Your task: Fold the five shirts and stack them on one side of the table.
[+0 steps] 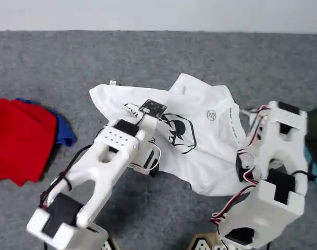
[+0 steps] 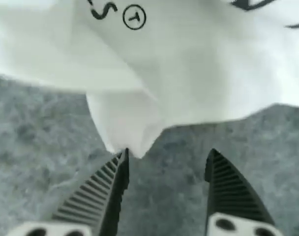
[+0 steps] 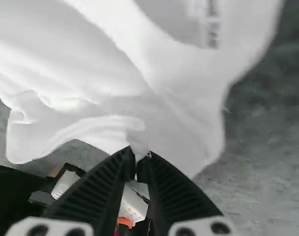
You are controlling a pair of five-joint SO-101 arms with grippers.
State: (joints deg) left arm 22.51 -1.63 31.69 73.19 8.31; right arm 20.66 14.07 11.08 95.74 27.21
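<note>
The white shirt (image 1: 205, 140) is lying crumpled on the counter (image 1: 148, 52). The right gripper (image 3: 136, 164) is pinching its edge between closed fingers, while the left gripper (image 2: 168, 164) is holding its fingers spread beside a corner. The high view is also showing 1 red shirt (image 1: 17, 135) overlapping 1 blue shirt (image 1: 64, 133).

Crumpled white shirt (image 1: 200, 125) lies in the middle; folded red shirt (image 1: 17, 138) sits atop blue shirt (image 1: 64, 133), far left.

Your high view looks steeply down over the grey felt-covered table (image 1: 200, 52). Both wrist views sit close above the crumpled white printed shirt (image 1: 210, 138), which all three share.
</note>
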